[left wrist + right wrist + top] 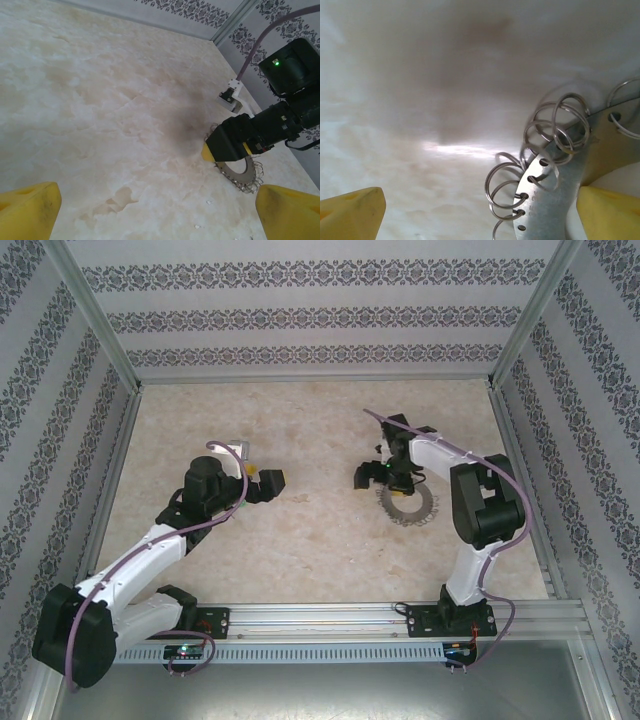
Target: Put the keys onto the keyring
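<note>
The keyring [410, 506] is a flat grey metal band with holes, fringed with small split rings, lying on the marble table right of centre. My right gripper [376, 480] hovers at its left rim, open. In the right wrist view the keyring [551, 192] sits low between the yellow fingertips [351, 214], close to the right one, and the right gripper [480, 216] grips nothing. My left gripper [268, 482] is open over bare table to the left. Its view looks past the left gripper [160, 216] to the keyring [241, 173], partly under the right gripper [231, 142]. The keys are out of view.
Patterned walls on aluminium posts [95, 315] close the table at the back and both sides. A metal rail [330, 615] with the arm bases runs along the near edge. Small white specks [209, 202] lie on the marble table [320, 420].
</note>
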Motion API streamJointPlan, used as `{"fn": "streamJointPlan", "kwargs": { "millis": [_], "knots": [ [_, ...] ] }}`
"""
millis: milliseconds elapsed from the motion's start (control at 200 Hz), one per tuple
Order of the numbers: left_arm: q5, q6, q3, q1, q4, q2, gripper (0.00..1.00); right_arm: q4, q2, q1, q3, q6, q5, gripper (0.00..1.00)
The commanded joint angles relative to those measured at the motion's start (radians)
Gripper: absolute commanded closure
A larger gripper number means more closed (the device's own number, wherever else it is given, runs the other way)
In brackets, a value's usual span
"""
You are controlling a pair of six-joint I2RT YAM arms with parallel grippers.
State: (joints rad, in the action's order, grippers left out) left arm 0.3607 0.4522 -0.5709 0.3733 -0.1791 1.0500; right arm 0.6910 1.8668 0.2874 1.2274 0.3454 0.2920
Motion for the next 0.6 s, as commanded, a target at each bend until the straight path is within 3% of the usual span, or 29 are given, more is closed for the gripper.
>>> {"fn": "streamJointPlan", "kwargs": {
  "millis": [0, 270, 595],
  "knots": [
    [-0.017, -0.023, 0.009, 0.008, 0.003, 0.013, 0.00, -0.043, 0.018, 0.054, 0.029, 0.078, 0.067, 0.02],
    [-0.061, -0.043, -0.017, 0.007, 0.055, 0.041, 0.00, -0.056, -0.049, 0.119, 0.064, 0.099, 0.079, 0.02],
    [-0.098, -0.047, -0.087, 0.006, 0.220, 0.061, 0.00, -0.036, -0.198, 0.127, -0.020, -0.043, -0.085, 0.06]
  ]
}}
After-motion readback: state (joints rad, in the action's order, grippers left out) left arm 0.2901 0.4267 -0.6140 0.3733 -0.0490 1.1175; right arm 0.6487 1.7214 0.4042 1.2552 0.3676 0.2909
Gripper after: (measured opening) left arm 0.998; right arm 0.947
